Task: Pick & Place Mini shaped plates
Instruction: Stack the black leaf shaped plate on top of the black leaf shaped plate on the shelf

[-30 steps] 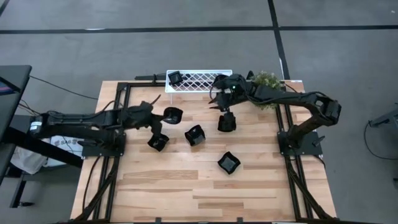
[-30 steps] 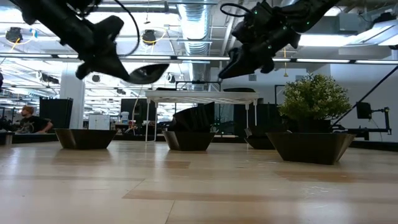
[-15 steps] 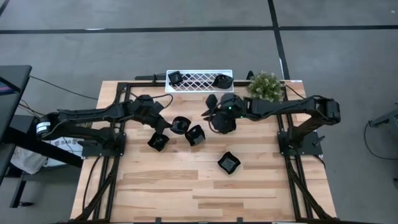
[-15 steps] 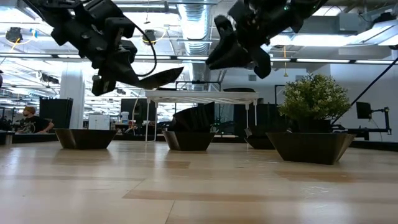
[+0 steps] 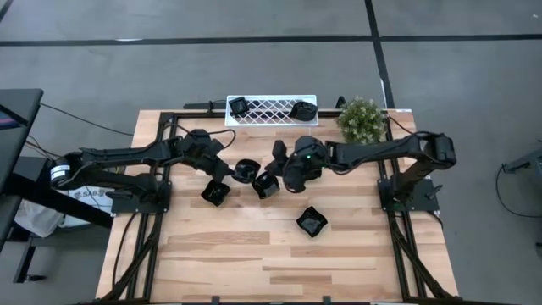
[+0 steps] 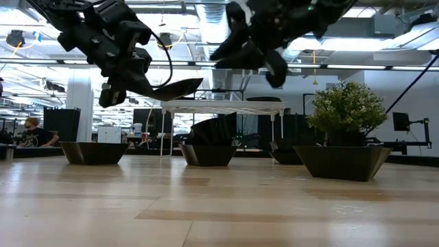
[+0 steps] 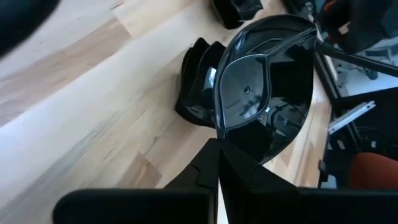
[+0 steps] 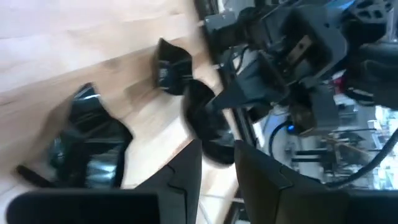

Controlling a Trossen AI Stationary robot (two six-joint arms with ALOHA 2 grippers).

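My left gripper (image 5: pixel 230 168) is shut on a mini shaped plate (image 7: pixel 261 81), a glossy black dish held above the table's middle. My right gripper (image 5: pixel 278 161) hovers just right of it, pointing toward it; its fingers (image 8: pixel 180 174) stand apart with nothing between them. Three more black plates (image 5: pixel 215 193) (image 5: pixel 265 185) (image 5: pixel 312 222) rest on their bases on the wood. Another plate (image 6: pixel 288 154) shows in the low view; the right arm hides it from above. Two plates (image 5: pixel 239 105) (image 5: pixel 302 110) sit on the white lattice rack (image 5: pixel 271 110). My left gripper pinches the plate's rim (image 7: pixel 219 138) between its two fingers, at the edge nearest the wrist. The fingers come slanting down from the table's left. The plate is lifted clear of the table and tilted (image 6: pixel 171 88), reaching out beyond the fingertips.
A small potted plant (image 5: pixel 362 117) stands at the far right, beside the rack. Black frame rails (image 5: pixel 161 169) run along both sides of the table. The near half of the wooden top (image 5: pixel 254 263) is bare.
My right gripper has come from the rack, where a plate now sits, toward the table's near left, rolling as it went. My left gripper has carried its plate a little toward the right and near edge and rolled, so the plate is now tilted at a different angle.
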